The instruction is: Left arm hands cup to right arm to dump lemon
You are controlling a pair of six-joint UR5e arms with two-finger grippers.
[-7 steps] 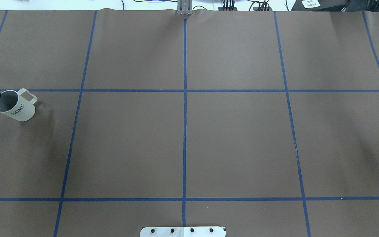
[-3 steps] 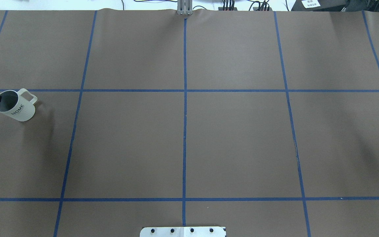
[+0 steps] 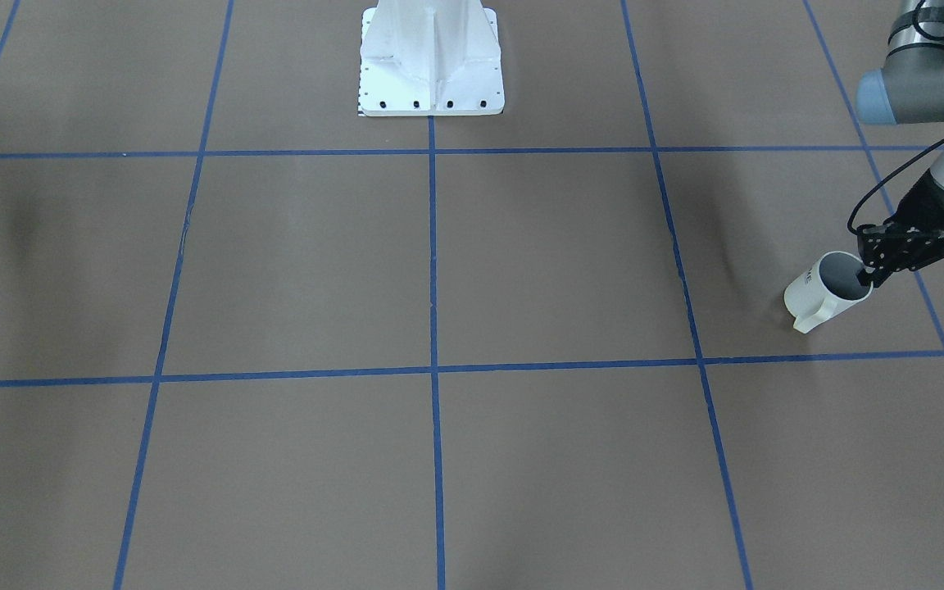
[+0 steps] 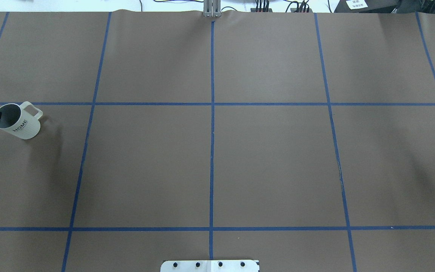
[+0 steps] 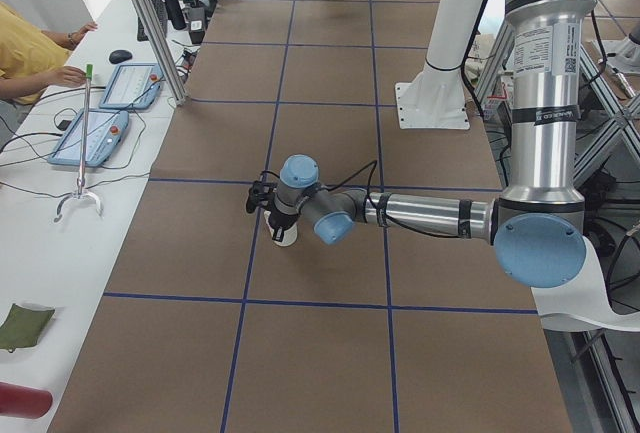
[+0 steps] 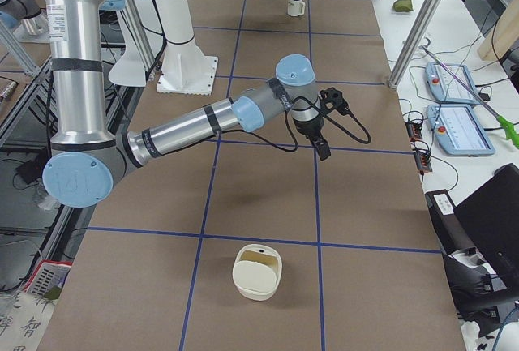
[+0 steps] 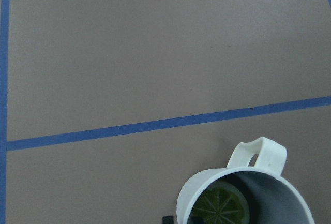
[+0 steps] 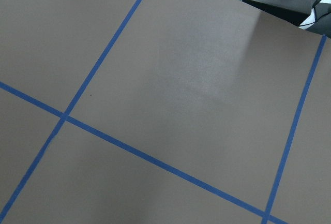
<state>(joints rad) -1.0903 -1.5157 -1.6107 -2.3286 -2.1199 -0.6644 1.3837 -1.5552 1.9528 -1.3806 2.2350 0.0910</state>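
The cup (image 4: pixel 18 121), a white mug lettered "HOME", stands on the brown table at its far left end. From the front it shows as the cup (image 3: pixel 826 293) near the right edge. A green lemon slice (image 7: pixel 219 207) lies on the grey bottom of the cup (image 7: pixel 258 175). My left gripper (image 3: pixel 866 279) reaches down from above, and its black open-frame fingers straddle the cup's rim opposite the handle. My right gripper (image 6: pixel 323 145) hangs over the table far from the cup, and I cannot tell whether it is open or shut.
The robot's white base (image 3: pixel 431 61) stands at the table's near middle. A cream tub (image 6: pixel 258 270) sits on the table at the right end. A side desk with control pendants (image 5: pixel 100 123) and a person's arm (image 5: pixel 35 58) runs along the far edge.
The left gripper's fingertip has shifted slightly down along the cup's rim and its cable has swung inward. The cup has stayed in place.
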